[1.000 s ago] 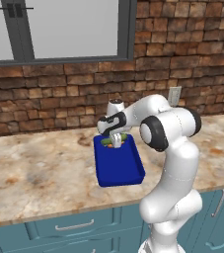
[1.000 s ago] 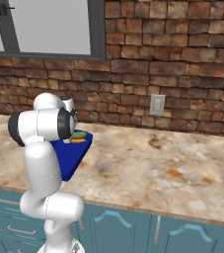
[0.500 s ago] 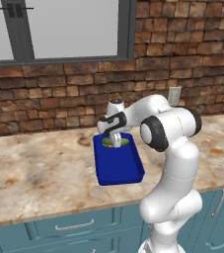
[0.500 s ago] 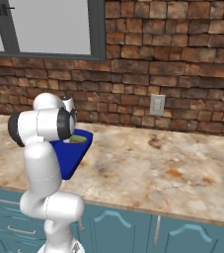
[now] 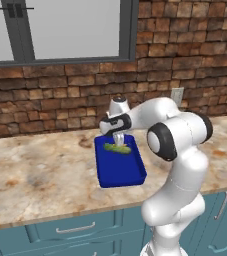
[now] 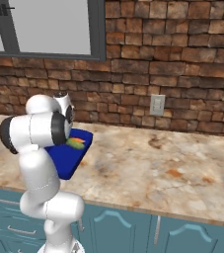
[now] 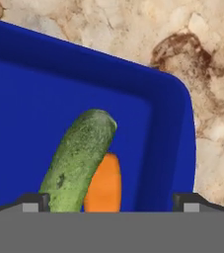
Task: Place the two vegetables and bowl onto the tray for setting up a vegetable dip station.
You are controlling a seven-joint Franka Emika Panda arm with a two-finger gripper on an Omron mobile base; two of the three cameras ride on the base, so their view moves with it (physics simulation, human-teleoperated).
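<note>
Cucumber [image 7: 76, 160] lies lengthwise beside carrot [image 7: 104, 185] in tray [image 7: 29, 99]; pincer [image 7: 108, 202] spread wide.

Glossy white arm [image 5: 177, 165], dark joints

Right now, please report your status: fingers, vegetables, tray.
Fingers open, holding nothing, above the tray. Cucumber and carrot lie side by side in it. Nothing in the way.

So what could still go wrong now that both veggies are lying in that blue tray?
The open gripper hangs low over the cucumber and carrot, so lifting off carelessly might nudge them. They lie near one corner of the tray, and the bowl, once placed, may bump or trap them.
</note>
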